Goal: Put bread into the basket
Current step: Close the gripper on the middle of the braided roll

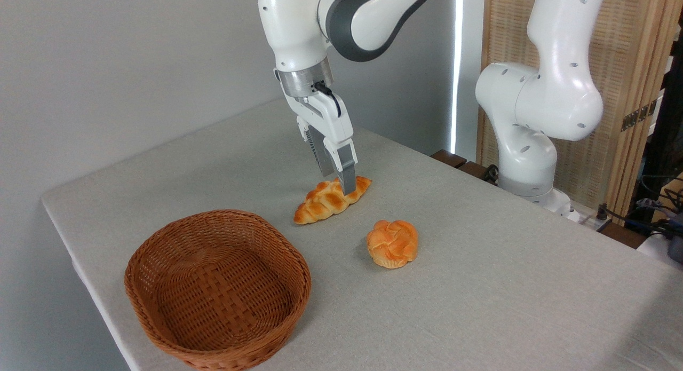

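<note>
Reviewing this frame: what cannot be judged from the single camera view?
- Whether the gripper touches the bread: the near finger hides any contact.
- The bread's far side under the gripper, covered by the fingers.
- The basket bottom edge: cut off by the frame.
- The round bun far side, facing away.

Braided bread (325, 201) beside empty basket (160, 312)

basket (217, 289) front-left | bread (326, 200) behind it | bun (392, 243) right of bread
</note>
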